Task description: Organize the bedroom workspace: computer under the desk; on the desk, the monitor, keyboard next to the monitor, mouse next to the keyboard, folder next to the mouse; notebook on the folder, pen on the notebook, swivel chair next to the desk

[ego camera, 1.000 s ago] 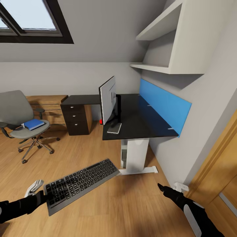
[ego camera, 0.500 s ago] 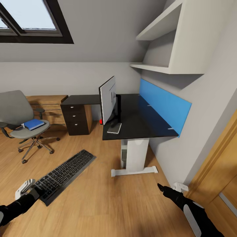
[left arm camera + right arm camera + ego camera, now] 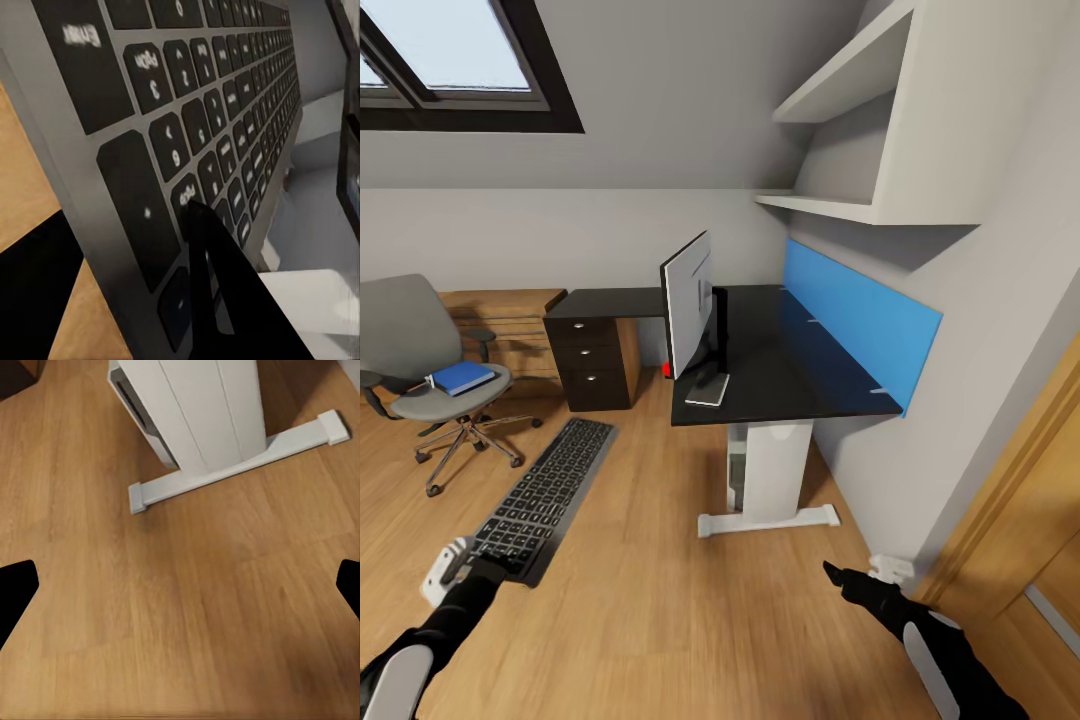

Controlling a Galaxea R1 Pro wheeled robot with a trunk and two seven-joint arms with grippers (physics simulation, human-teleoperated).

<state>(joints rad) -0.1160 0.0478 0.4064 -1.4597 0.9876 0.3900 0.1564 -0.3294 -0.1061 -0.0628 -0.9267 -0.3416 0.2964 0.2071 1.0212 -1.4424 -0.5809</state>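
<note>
My left gripper (image 3: 488,566) is shut on the near end of the black keyboard (image 3: 547,492), which hangs over the floor with its far end toward the drawer unit. Its keys (image 3: 195,112) are close up in the left wrist view, one black finger (image 3: 217,300) lying across them. My right gripper (image 3: 832,573) is open over bare floor, fingertips (image 3: 16,589) wide apart. The monitor (image 3: 688,305) stands edge-on on the black desk (image 3: 790,365). The blue folder (image 3: 462,377) lies on the grey swivel chair (image 3: 415,345). A light-grey box, likely the computer (image 3: 736,478), sits under the desk. The mouse, notebook and pen are out of view.
The desk's white leg and foot (image 3: 768,520) (image 3: 217,427) stand ahead of my right arm. A dark drawer unit (image 3: 595,362) and a light-wood dresser (image 3: 510,325) sit at the back wall. White shelves (image 3: 860,130) hang above the blue panel (image 3: 855,315). A wooden door (image 3: 1030,560) is at right.
My left arm has swung the keyboard to the left, so it now points away toward the drawer unit instead of toward the desk leg. The right gripper has shifted slightly left.
</note>
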